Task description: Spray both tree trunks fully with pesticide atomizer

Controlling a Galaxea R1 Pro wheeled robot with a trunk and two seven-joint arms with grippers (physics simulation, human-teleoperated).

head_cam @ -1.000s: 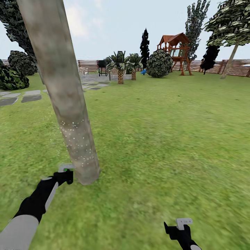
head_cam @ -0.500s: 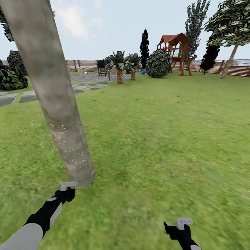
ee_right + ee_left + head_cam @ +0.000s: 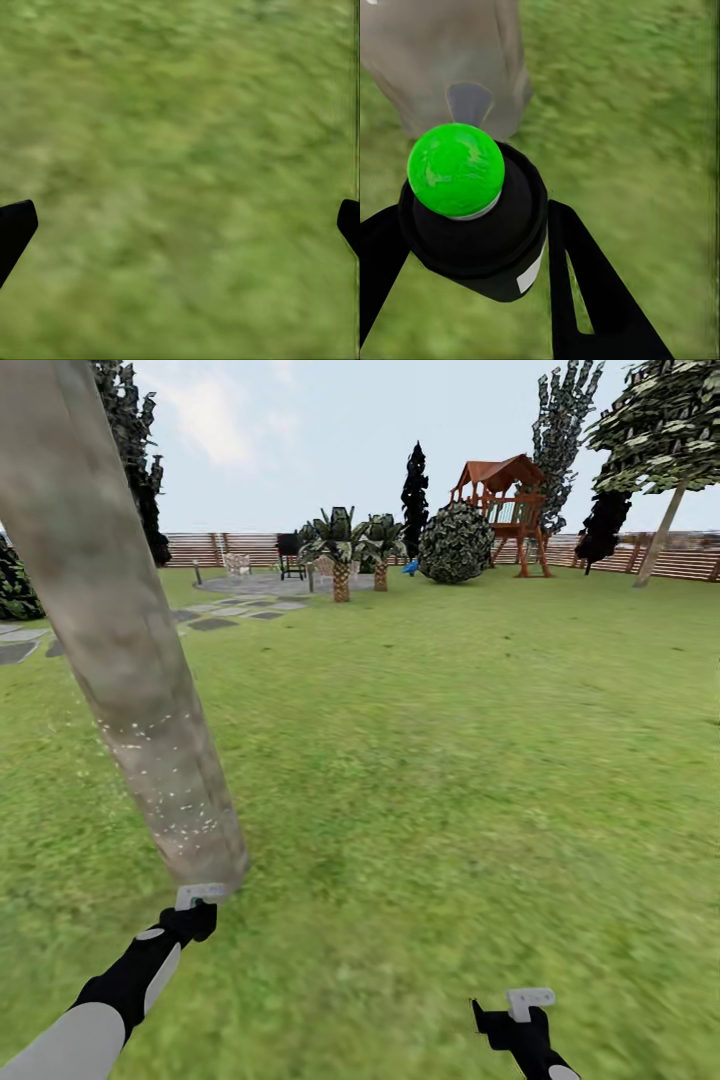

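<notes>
Since the pesticide atomizer [image 3: 472,214] is already off the grass and in the left gripper [image 3: 465,247], the pick-up part looks finished.

Atomizer: a black body with a bright green round cap, seen close in the left wrist view; the pale piece in the head view just below the foot of the near trunk is part of the left gripper.
Left fingers: closed around the atomizer body, one black finger [image 3: 592,292] on each side of it.
Right gripper [image 3: 180,225]: spread wide, holding nothing, hanging over bare lawn [image 3: 480,760] towards the near right of the head view.
Near tree trunk [image 3: 120,660]: thick, pale, mottled, leaning across the left of the head view; pesticide [image 3: 175,800] specks dot only its lower stretch.
Done, by my reading: atomizer in hand, first trunk partly sprayed low down.
Left to do: the bare upper bark of this trunk, then the second tree [image 3: 665,440], which stands well apart by the fence [image 3: 690,560] at the far right and whose trunk looks untouched, though it is too far away to be sure.
Change from a second ago: the whole head view has shifted, so the trunk sits further left; the left arm has dropped lower and back from the trunk's foot; the right gripper sits unchanged.
</notes>
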